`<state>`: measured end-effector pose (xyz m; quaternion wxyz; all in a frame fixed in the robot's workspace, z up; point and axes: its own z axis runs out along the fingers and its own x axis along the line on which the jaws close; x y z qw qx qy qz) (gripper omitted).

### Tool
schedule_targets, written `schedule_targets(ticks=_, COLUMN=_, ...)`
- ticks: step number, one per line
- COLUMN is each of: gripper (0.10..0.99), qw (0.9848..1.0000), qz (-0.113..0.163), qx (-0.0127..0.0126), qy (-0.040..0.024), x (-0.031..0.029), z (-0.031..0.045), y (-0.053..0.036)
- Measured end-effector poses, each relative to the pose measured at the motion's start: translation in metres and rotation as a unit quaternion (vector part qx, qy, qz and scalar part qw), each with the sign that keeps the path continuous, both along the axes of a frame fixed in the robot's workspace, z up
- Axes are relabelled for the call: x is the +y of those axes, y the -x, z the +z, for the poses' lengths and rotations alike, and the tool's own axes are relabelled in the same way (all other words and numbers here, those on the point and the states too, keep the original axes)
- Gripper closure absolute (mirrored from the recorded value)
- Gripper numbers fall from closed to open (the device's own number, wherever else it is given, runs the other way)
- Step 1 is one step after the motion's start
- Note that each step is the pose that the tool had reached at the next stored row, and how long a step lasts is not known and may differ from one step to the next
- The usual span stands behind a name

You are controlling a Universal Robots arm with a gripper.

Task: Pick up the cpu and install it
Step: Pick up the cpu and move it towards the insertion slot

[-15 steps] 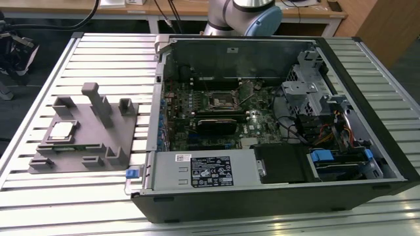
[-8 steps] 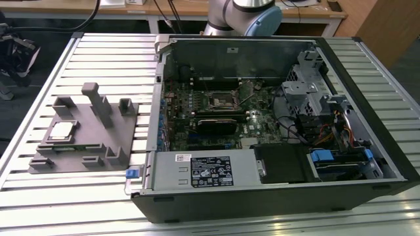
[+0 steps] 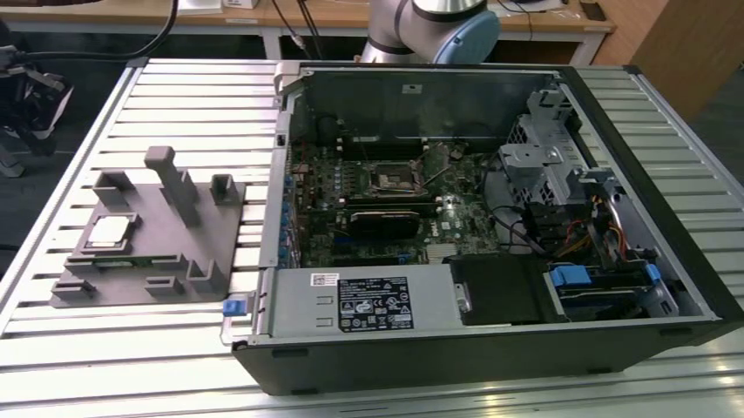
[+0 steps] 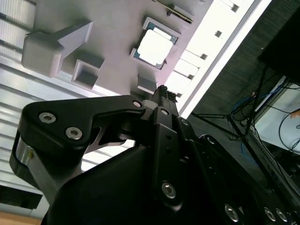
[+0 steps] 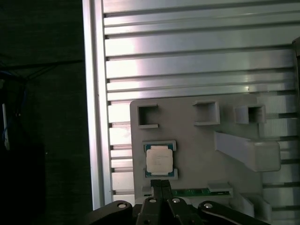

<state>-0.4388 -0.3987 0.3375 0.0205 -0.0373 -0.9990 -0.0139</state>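
Zero steps done by the look of it: hangs near the cpu (image 5: 159,159) with hand (image 5: 161,183) pinched together and empty, leaves it lying in its pocket on the grey tray (image 3: 145,277) on the counter (image 3: 186,96), well apart from the bare socket (image 3: 393,178) in the open computer (image 3: 489,353).
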Motion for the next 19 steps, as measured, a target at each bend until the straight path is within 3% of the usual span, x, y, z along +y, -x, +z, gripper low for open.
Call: schedule_targets(ticks=19, gripper=0.98, qw=1.0, qz=0.0, qx=0.0, qy=-0.002, x=-0.0003, z=-0.0141, y=0.0001)
